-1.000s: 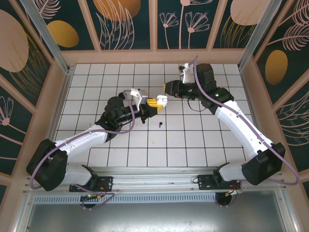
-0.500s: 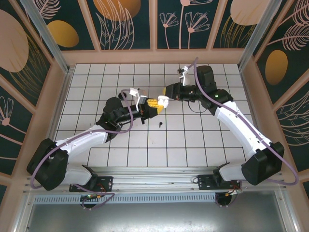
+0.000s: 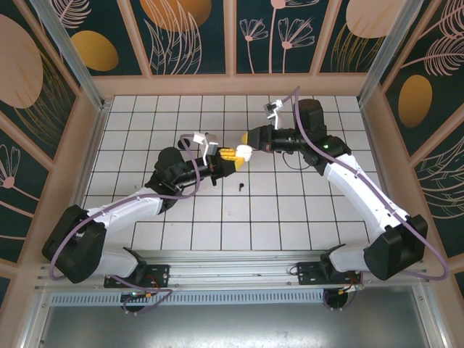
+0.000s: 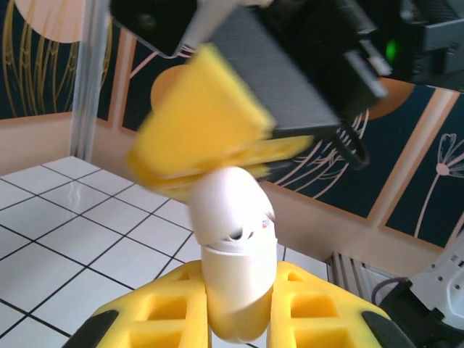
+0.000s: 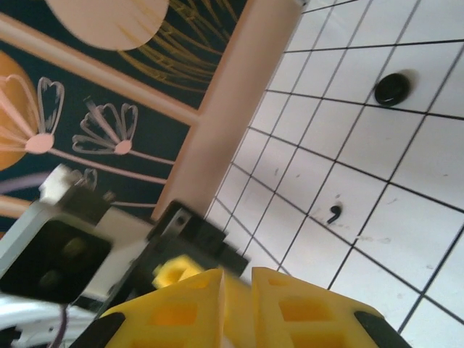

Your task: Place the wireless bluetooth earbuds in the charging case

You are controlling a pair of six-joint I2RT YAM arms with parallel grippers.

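Top external: my left claw (image 3: 233, 154) clamps the white case (image 3: 244, 151), my right claw (image 3: 249, 143) meeting its top; a black earbud (image 3: 241, 188) lies on the tiles (image 3: 290, 210) nearby. Left wrist: I should hold the case dead steady. Right wrist: my fingers (image 5: 181, 308) stand narrow, and I cannot tell if they grip.

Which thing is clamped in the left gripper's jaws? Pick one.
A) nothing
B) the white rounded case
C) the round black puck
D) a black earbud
B: in the left wrist view the left gripper pinches the white rounded case upright between its jaws, while the black earbud and the black puck lie on the tiles.
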